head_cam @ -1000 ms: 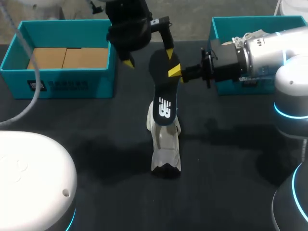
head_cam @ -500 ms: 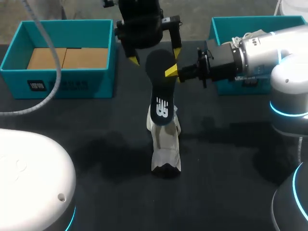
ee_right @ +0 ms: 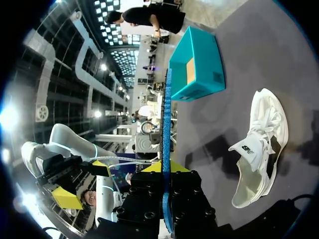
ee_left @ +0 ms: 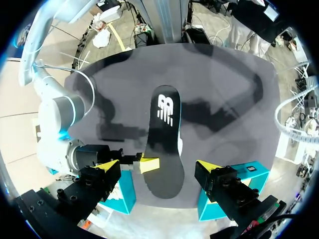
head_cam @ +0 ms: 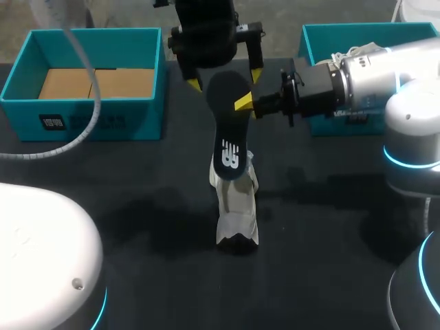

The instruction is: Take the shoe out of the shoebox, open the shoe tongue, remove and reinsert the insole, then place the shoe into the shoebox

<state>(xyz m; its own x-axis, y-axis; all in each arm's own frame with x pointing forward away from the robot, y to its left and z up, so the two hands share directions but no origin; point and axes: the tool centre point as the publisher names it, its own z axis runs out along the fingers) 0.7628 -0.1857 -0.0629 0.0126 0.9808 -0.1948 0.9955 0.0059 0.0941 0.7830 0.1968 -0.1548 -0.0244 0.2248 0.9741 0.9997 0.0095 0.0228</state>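
A dark insole [head_cam: 230, 130] with a white logo hangs above the table, its lower end over the white shoe [head_cam: 236, 206], which lies on the dark table. My right gripper [head_cam: 247, 103] is shut on the insole's edge near its upper end. In the right wrist view the insole [ee_right: 166, 124] runs edge-on between the fingers of that gripper [ee_right: 164, 169], with the shoe [ee_right: 261, 149] beyond. My left gripper [head_cam: 225, 77] is open, its fingers either side of the insole's upper end without touching. In the left wrist view the insole [ee_left: 162, 144] lies between its gripper's [ee_left: 159, 167] tips.
A teal shoebox [head_cam: 89, 110] with a cardboard insert stands at the back left. A second teal box [head_cam: 323, 29] at the back right, behind my right arm, holds something white. The shoe lies mid-table with bare dark surface around it.
My left gripper has moved right and now straddles the insole's upper end. The right gripper has shifted the insole slightly left. The shoe has stayed put.
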